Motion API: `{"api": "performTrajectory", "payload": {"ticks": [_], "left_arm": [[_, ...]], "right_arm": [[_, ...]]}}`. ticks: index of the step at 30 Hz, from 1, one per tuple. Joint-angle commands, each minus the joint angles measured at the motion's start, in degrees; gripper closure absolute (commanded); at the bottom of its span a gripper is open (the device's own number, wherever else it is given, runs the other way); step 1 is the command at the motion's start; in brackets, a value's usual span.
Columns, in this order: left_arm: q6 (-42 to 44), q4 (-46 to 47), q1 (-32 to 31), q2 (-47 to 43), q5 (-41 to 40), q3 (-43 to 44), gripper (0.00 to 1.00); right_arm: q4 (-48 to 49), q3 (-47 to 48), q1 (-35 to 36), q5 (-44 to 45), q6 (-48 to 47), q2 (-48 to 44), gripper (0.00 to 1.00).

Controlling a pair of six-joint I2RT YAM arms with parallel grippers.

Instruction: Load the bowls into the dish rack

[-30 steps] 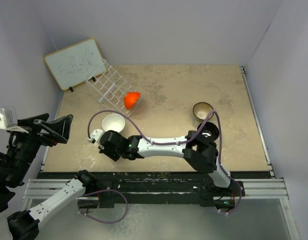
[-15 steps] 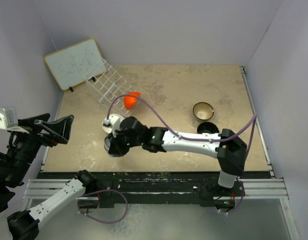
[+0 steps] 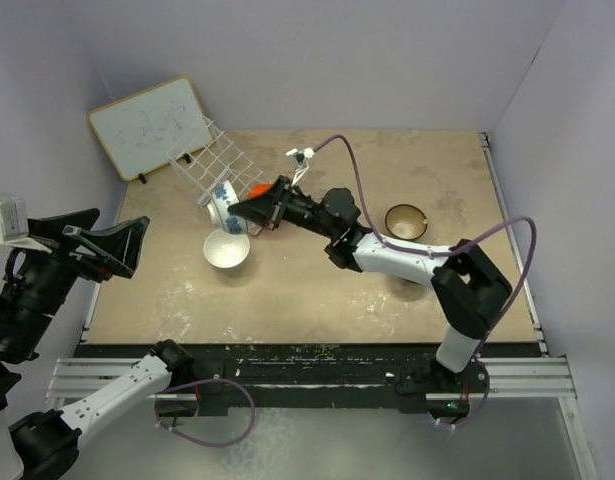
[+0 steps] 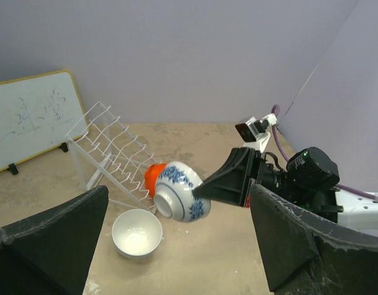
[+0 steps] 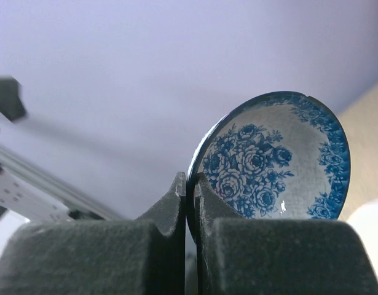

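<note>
One small blue-and-white patterned bowl (image 3: 221,208) hangs on edge, its rim pinched between the closed fingers of the right gripper (image 3: 237,208), just beside the tilted white wire dish rack (image 3: 209,165). Glossy orange-red bowl (image 3: 259,189) lies against the rack's lower wires. Plain white bowl (image 3: 227,250) sits upright on the table near them. Left gripper (image 3: 109,245) hovers well apart, fingers spread wide, holding nothing.

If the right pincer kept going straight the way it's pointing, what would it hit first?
Probably the grey side wall on the left, beyond the table, with the blue-and-white bowl the right pincer grips touching first. Depth is unclear; the white bowl looks lower.
</note>
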Motion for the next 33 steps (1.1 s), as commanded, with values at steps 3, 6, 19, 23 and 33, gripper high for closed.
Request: {"api": "performTrajectory", "payload": {"ticks": [3,6,19,23,33], "left_arm": [[2.6,0.2,0.1,2.3,3.1,2.1,0.01],[2.9,-0.5,0.2,2.9,4.1,2.9,0.01],[3.5,-1.5,0.2,1.5,5.4,0.0,0.01],[3.9,-1.9,0.2,1.7,5.6,-0.3,0.01],[4.8,-2.8,0.2,1.4,5.7,-1.1,0.01]], "right_arm": [[40.2,1.2,-3.3,8.0,16.8,7.6,1.00],[43.0,2.5,-3.8,13.4,15.2,10.1,1.00],[57.4,11.7,-5.3,35.5,17.3,25.9,1.00],[57.7,12.3,-5.3,39.1,17.2,28.0,1.00],[57.5,19.7,-4.9,40.0,22.4,35.9,1.00]]}}
